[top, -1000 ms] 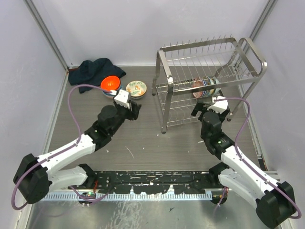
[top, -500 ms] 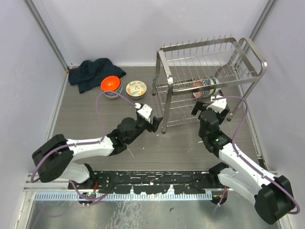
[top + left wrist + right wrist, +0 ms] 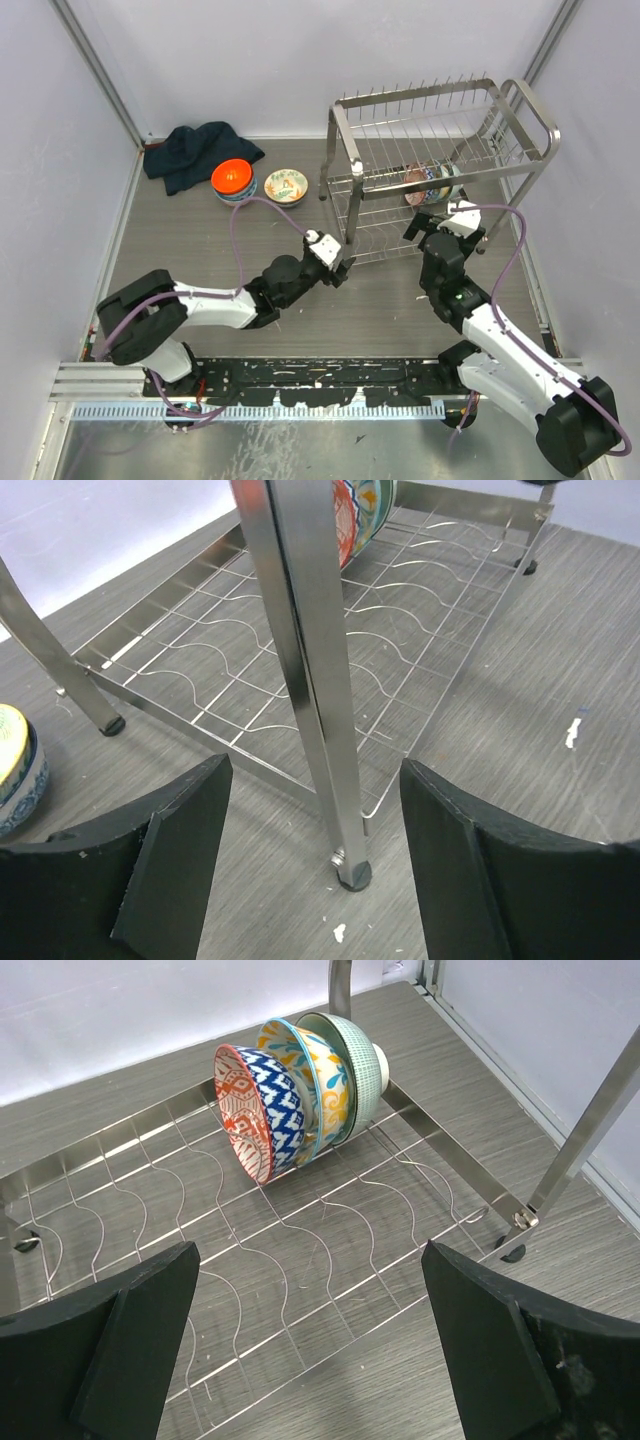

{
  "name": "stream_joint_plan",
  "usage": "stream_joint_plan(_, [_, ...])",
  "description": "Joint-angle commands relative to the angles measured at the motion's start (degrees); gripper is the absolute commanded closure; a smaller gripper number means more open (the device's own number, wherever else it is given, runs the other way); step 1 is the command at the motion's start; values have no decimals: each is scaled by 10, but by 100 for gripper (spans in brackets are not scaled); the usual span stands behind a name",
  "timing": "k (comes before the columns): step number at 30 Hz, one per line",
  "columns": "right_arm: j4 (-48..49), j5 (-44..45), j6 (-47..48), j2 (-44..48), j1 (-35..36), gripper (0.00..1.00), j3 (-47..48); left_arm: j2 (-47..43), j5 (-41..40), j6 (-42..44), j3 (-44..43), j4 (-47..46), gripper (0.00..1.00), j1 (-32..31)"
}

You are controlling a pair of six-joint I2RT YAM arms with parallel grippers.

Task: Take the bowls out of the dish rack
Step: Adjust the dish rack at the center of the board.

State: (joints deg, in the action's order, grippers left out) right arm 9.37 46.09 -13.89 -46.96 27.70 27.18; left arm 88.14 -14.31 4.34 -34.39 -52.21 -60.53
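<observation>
The silver wire dish rack [image 3: 345,215] stands at the back right. On its lower shelf three patterned bowls [image 3: 290,1095] lie nested on their sides, seen from above as bowls [image 3: 430,185]. My right gripper [image 3: 310,1255] hangs open over that shelf's near edge, short of the bowls, and shows from above as the right gripper [image 3: 447,225]. My left gripper [image 3: 335,262] is open low at the rack's front-left leg [image 3: 320,720], which stands between the fingers [image 3: 180,830] untouched. An orange bowl [image 3: 232,178] stacked on another and a floral bowl [image 3: 286,186] sit on the table.
A dark blue cloth [image 3: 200,148] lies bunched in the back left corner. Grey walls close in both sides and the back. A black rail [image 3: 320,385] runs along the near edge between the arm bases. The floral bowl [image 3: 15,770] shows at the left wrist view's edge.
My left arm has swung right, away from the bowls on the table to the rack's front-left leg, and its jaws have widened. The right arm has hardly moved.
</observation>
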Motion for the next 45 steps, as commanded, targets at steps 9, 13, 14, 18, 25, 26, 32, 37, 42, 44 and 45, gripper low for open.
stream_joint_plan(9, [9, 15, 8, 28, 2, 0, 27, 60, -35, 89, -59, -68, 18, 17])
stream_joint_plan(13, [1, 22, 7, 29, 2, 0, 32, 65, -22, 80, -66, -64, 18, 39])
stream_joint_plan(14, [-4, 27, 6, 31, 2, 0, 33, 67, -16, 76, -67, -62, 18, 45])
stream_joint_plan(18, [-40, 88, -11, 44, 2, 0, 43, 75, 6, 61, -75, -60, 18, 67])
stream_joint_plan(25, [-113, 190, -28, 63, -5, 0, 66, 86, 36, 50, -100, -36, 18, 89])
stream_joint_plan(26, [-124, 196, -29, 67, -8, 0, 70, 86, 43, 47, -104, -29, 18, 93])
stream_joint_plan(32, [-162, 213, -29, 86, -41, 0, 72, 96, 76, 30, -135, 18, 18, 122])
stream_joint_plan(37, [-178, 176, -42, 61, -95, 0, 75, 106, 115, 12, -162, 46, 18, 156])
stream_joint_plan(42, [-181, 137, -53, 37, -132, 0, 77, 119, 147, 8, -187, 64, 18, 186])
stream_joint_plan(44, [-177, 132, -54, 29, -140, 0, 79, 126, 158, 8, -205, 76, 18, 193])
stream_joint_plan(45, [-174, 128, -53, 25, -144, 0, 80, 130, 164, 8, -213, 84, 18, 196])
